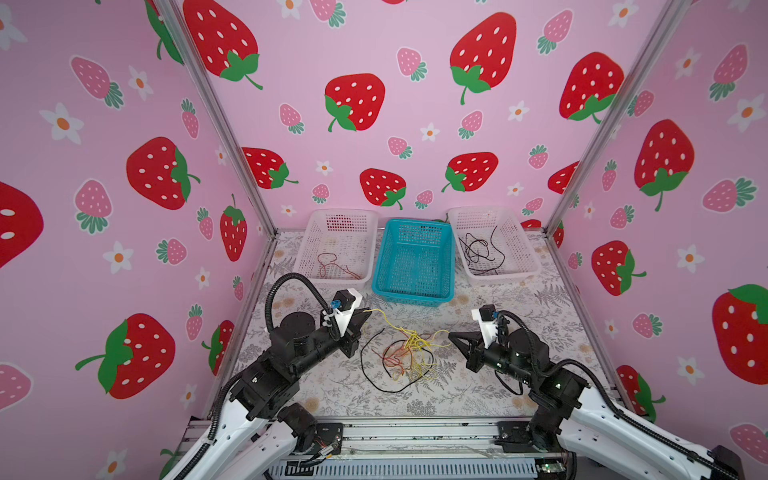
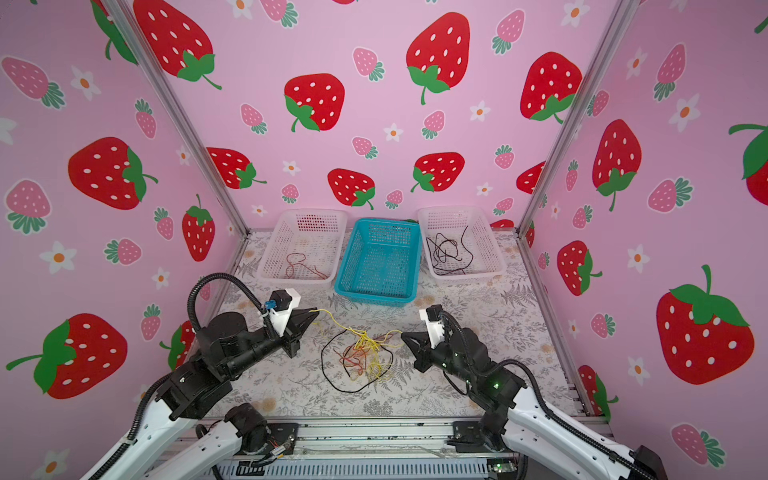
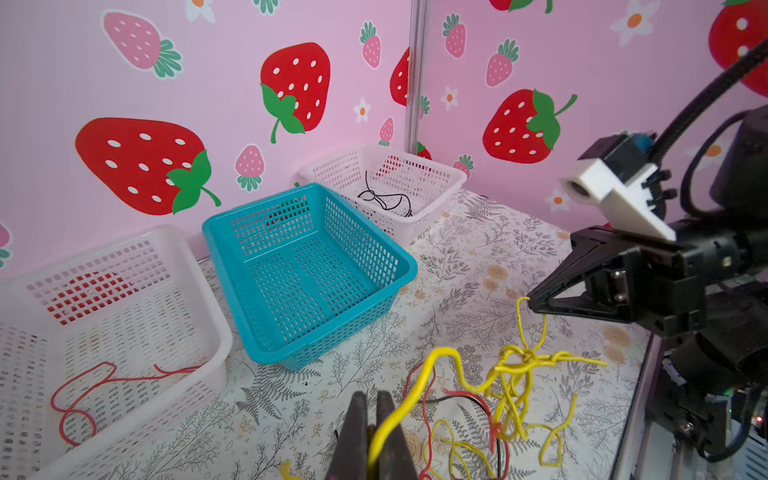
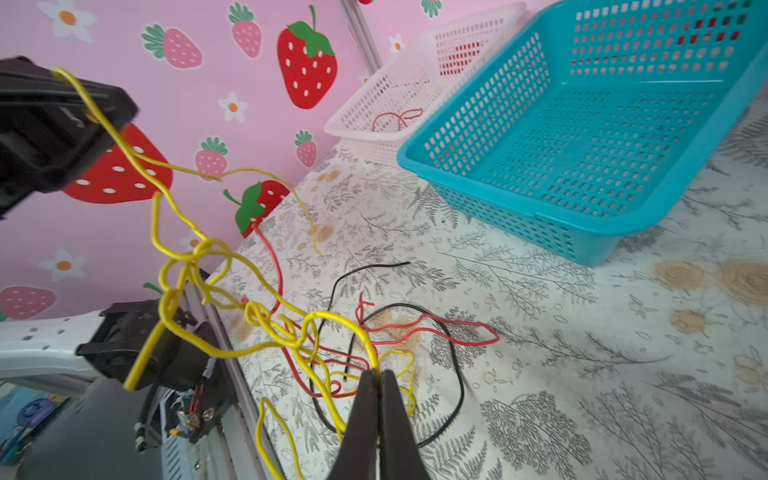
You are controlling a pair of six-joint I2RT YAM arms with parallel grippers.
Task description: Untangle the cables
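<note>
1. The left gripper is closed on a yellow cable; the strand passes between its fingertips.
2. The right gripper is closed too, and it pinches another yellow strand at its tips.
3. The tangle of cables (yellow, red and black together) lies on the table between the two grippers and lower than their tips. Yellow strands rise from it to each gripper.
4. A black cable makes a wide loop on the table around the tangle.
5. Beyond the left gripper stands a white basket with one red cable inside.
6. Beyond the right gripper stands a second white basket holding black cables; a blue basket sits between the two.
</note>
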